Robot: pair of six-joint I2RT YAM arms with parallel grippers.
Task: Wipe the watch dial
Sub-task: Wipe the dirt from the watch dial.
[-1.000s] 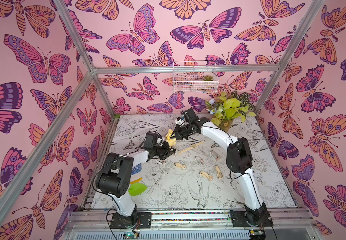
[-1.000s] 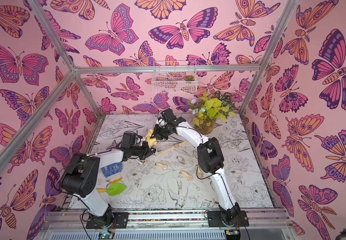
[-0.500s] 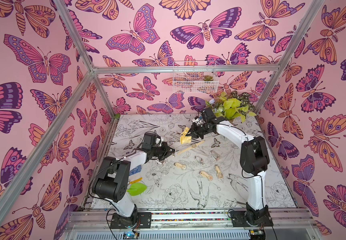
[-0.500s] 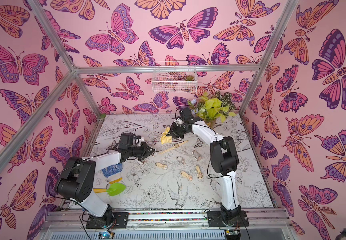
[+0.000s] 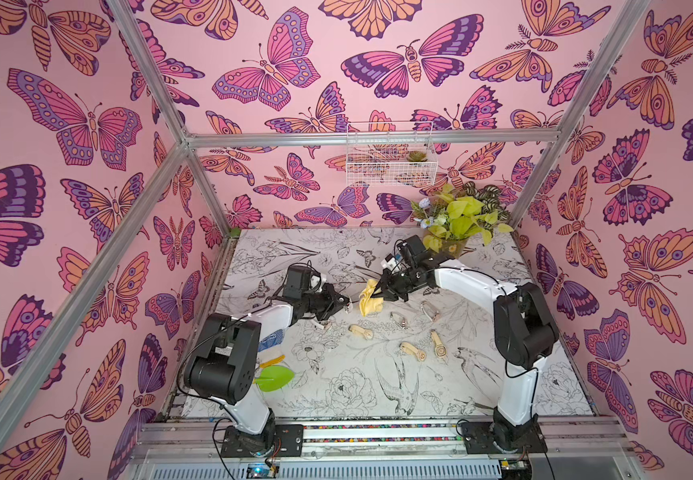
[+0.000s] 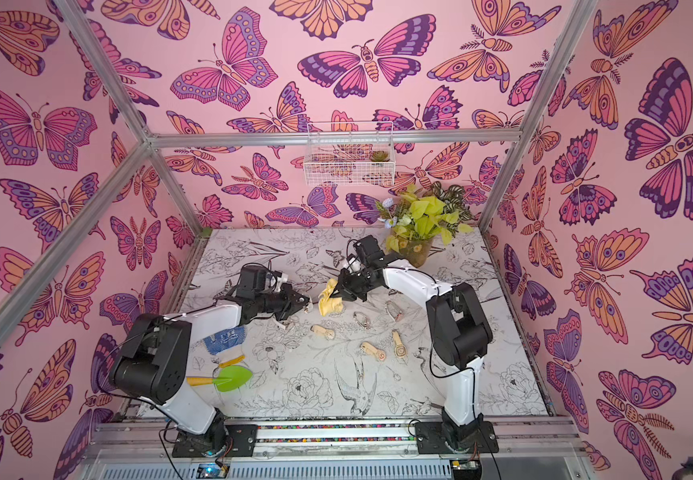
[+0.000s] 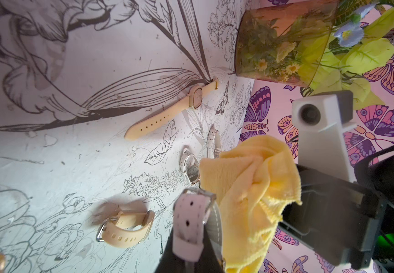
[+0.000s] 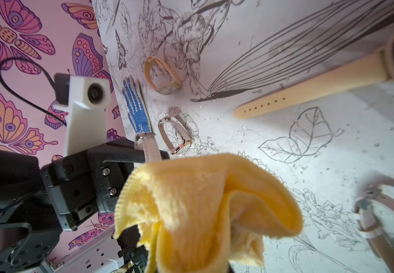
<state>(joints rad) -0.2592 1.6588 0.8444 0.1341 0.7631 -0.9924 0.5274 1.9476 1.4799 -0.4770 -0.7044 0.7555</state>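
Cloth (image 5: pixel 367 303), yellow and bunched, is hanging from the right gripper (image 5: pixel 379 291), whose jaws are pinching it tight above the middle of the table (image 5: pixel 336 399). The left gripper (image 5: pixel 345 305), at 9 o'clock from the cloth in both top views, is clamping a pale pink-strapped watch (image 7: pixel 189 219) just beside the cloth; whether they are touching, I cannot tell. Loose watches (image 5: pixel 361 331) are lying at 5 o'clock from the cloth.
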